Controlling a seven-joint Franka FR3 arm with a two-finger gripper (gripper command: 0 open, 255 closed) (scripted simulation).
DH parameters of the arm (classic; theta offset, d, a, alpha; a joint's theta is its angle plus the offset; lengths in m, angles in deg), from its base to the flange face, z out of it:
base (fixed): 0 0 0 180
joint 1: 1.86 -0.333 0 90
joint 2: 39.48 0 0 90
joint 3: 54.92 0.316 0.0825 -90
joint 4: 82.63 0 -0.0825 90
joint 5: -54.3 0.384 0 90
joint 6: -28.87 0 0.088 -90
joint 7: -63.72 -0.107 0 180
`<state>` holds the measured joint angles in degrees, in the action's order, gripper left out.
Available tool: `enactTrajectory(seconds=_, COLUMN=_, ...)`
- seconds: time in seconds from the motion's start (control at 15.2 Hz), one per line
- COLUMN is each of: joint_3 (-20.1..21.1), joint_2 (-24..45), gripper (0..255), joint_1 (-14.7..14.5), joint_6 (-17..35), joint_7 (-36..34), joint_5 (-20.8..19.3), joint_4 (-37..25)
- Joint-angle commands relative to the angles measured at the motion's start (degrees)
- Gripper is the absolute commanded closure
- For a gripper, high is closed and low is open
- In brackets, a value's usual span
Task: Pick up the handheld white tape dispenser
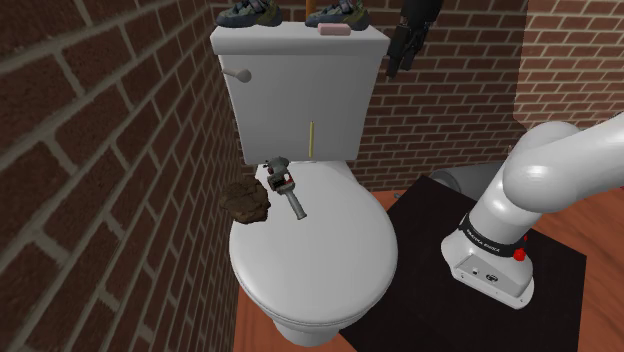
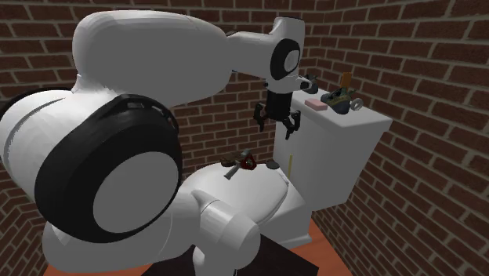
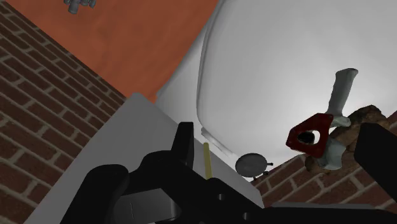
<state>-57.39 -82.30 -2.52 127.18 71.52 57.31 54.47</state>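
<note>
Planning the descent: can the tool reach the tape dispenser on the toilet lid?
Probably yes: the open tool hangs by the tank, nothing covers the tape dispenser, though a brown lump sits close beside it.

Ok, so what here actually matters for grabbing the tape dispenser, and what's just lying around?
For the job: tape dispenser, grey handle and red head, on the toilet lid; gripper, fingers open, up by the tank.
Lying about: brown lump beside the dispenser; pink block on the tank top; thin yellow stick against the tank front.
</note>
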Motion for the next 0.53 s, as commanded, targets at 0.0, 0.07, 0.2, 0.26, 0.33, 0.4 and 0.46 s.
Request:
enactTrajectory(seconds=0.0, joint_3=0.0, joint_2=0.0, gripper=0, joint_1=0.0, joint_6=0.0, joint_7=0.0, joint_5=0.0, joint_4=0.0)
enactTrajectory(seconds=0.07, joint_3=0.9, joint_2=1.0, gripper=0, joint_1=-0.4, joint_6=1.3, joint_7=-0.9, joint_5=0.4, joint_4=0.6)
enactTrajectory(seconds=0.2, joint_3=2.8, joint_2=3.3, gripper=0, joint_1=-1.1, joint_6=3.9, joint_7=-2.7, joint_5=1.2, joint_4=1.5)
enactTrajectory(seconds=0.26, joint_3=3.7, joint_2=4.5, gripper=0, joint_1=-1.4, joint_6=5.2, joint_7=-3.6, joint_5=1.5, joint_4=1.9)
enactTrajectory(seconds=0.33, joint_3=4.6, joint_2=5.8, gripper=0, joint_1=-1.8, joint_6=6.5, joint_7=-4.5, joint_5=1.8, joint_4=2.2)
enactTrajectory(seconds=0.4, joint_3=5.5, joint_2=7.2, gripper=0, joint_1=-2.1, joint_6=7.8, joint_7=-5.4, joint_5=2.1, joint_4=2.5)
enactTrajectory(seconds=0.46, joint_3=6.4, joint_2=8.6, gripper=0, joint_1=-2.4, joint_6=9.1, joint_7=-6.3, joint_5=2.4, joint_4=2.6)
